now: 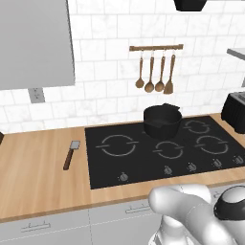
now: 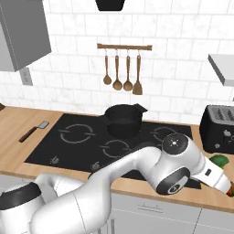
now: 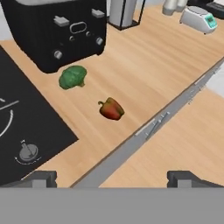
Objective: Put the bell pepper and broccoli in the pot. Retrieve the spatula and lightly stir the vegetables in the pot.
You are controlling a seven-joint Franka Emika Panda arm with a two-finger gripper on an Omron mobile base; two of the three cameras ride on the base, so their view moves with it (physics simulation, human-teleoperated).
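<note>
- The end effector [image 3: 112, 177] is seen released in the hand view, its two dark finger tips standing wide apart with nothing between them, above the front edge of the wooden counter [image 3: 144, 74].
- The bell pepper [image 3: 111, 109] is found lying on the counter just beyond the end effector, apart from it.
- The broccoli [image 3: 72, 77] is placed a little farther on, near the pepper but not touching it, just in front of the black toaster [image 3: 57, 30].
- In the right base view, the broccoli [image 2: 220, 160] is partly hidden behind the arm, beside the toaster [image 2: 218, 129].
- The black cooktop [image 1: 162, 148] is set into the counter, its knobs along the near edge.
- The pot [image 1: 162, 122] is seen standing on a rear burner of the cooktop, well apart from both vegetables.
- The spatula [image 1: 71, 154] is laid flat on the counter just left of the cooktop, blade pointing toward the wall.
- Wooden spoons and a turner [image 1: 154, 74] are hung from a rail on the tiled wall above the pot.
</note>
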